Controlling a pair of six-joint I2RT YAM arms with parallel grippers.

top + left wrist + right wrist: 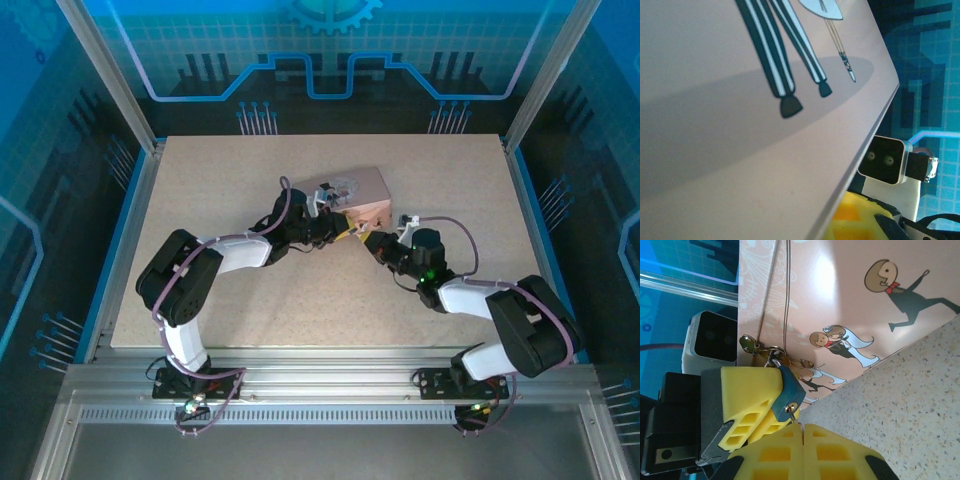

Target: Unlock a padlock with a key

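- Teal-blue padlock [789, 390] hangs by its shackle from the hasp on the edge of the pink tin [850, 295], raised off the bench [910, 405]; its long axis slants from the shackle at upper left down to the keyhole face at lower right in the right wrist view
- left end effector [771, 407] has its yellow pads closed around the padlock body, bracing it from the side
- right end effector [802, 434] sits directly under the keyhole face, pads pressed together on the key [798, 427]; just a thin dark sliver pokes out from between them
- the key points up at the padlock's lower end, its long axis close to the padlock's own but apparently tilted a little off it; the tip is just beside the keyhole, and whether it has entered I cannot tell
- the right arm is the one carrying the key; the coming move likely turns on nudging the tip sideways onto the slot, then pushing along the padlock's axis
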